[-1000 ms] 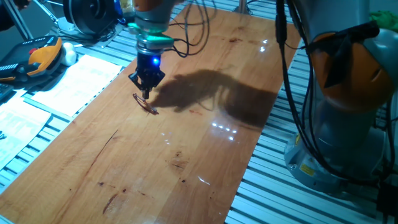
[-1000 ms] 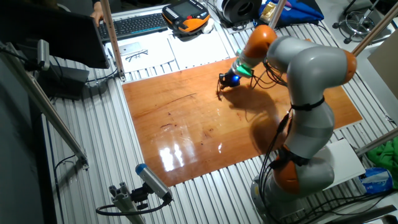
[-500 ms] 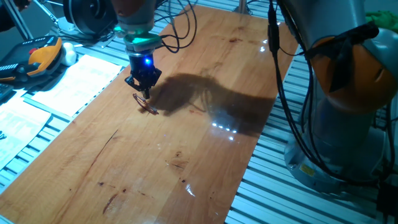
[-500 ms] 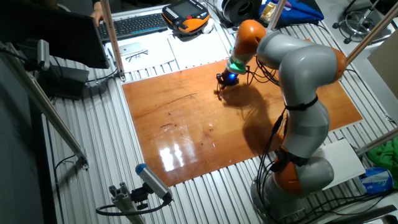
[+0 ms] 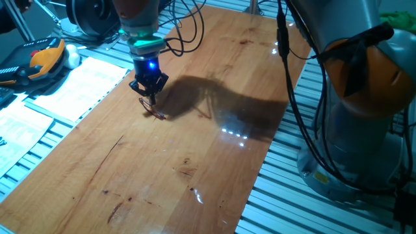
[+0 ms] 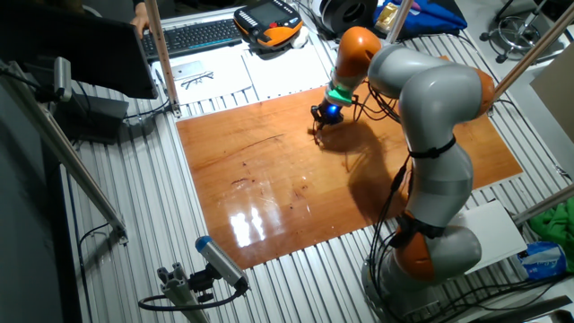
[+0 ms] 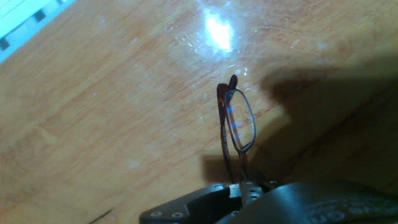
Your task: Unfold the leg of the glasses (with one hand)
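Arm barely shifted; fingers [image 5: 149,93] pinching glasses [image 7: 236,124] at near end, frame extending ahead.

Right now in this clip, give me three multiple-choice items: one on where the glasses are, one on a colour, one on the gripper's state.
1. The glasses lie
A. on the wooden table
B. on the white paper
C. on the keyboard

2. The light on the arm just above the gripper is
A. red
B. blue
C. yellow

3. The gripper is
A. far from the glasses
B. low, at the glasses
C. out of view

A: wood surrounds them in the hand view.
B: blue glow in both fixed views.
B: fingertips reach the frame.
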Motion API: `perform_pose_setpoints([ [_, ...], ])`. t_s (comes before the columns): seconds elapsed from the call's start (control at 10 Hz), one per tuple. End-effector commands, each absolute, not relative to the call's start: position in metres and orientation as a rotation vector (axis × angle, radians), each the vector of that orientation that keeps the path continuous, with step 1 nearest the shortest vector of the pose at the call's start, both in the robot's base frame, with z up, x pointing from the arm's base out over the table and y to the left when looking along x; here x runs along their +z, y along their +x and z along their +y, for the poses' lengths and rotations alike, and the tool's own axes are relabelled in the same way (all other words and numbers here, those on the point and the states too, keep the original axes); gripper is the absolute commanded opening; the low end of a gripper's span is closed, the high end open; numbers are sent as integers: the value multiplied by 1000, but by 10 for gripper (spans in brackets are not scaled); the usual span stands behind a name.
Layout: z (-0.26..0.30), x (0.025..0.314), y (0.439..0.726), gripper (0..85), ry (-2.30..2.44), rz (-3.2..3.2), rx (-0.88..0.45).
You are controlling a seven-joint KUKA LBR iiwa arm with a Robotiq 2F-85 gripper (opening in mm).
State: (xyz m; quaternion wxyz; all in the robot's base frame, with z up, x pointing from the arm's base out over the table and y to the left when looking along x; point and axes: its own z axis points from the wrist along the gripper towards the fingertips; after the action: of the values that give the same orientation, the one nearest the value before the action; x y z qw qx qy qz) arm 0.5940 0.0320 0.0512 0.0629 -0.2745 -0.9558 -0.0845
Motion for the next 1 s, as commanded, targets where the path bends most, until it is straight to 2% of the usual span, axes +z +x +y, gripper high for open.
perform_pose_setpoints([
  [0.0,32,51,594,0,-838,-2884,-254],
  [0.7,37,57,592,0,-975,-2844,-389],
  [0.9,41,57,591,0,-994,-2867,-363],
])
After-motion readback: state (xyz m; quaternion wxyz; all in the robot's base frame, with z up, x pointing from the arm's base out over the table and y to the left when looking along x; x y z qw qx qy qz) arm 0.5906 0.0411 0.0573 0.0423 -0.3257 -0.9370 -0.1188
